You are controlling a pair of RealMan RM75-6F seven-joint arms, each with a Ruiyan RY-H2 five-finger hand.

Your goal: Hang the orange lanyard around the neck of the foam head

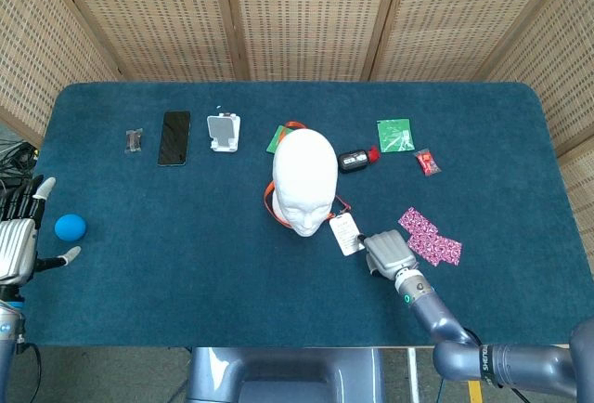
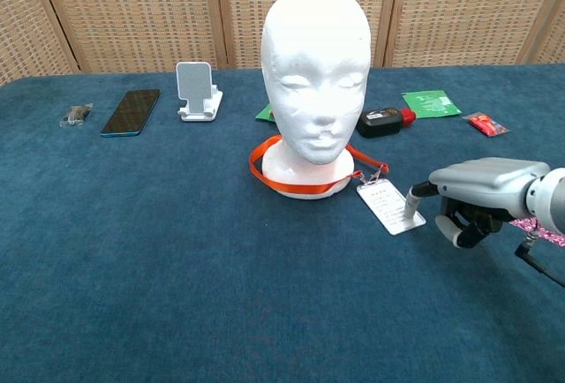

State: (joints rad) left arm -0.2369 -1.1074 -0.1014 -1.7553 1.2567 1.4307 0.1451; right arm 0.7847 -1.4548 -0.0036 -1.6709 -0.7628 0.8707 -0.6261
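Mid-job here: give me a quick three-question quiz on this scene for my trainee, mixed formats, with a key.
1. True or false: the orange lanyard already circles the base of the foam head.
2. What does the right hand touch? A) phone stand B) white badge card C) blue ball
3. Fill in: the black phone lies between the small clip and the ____.

Key: 1 true; 2 B; 3 phone stand
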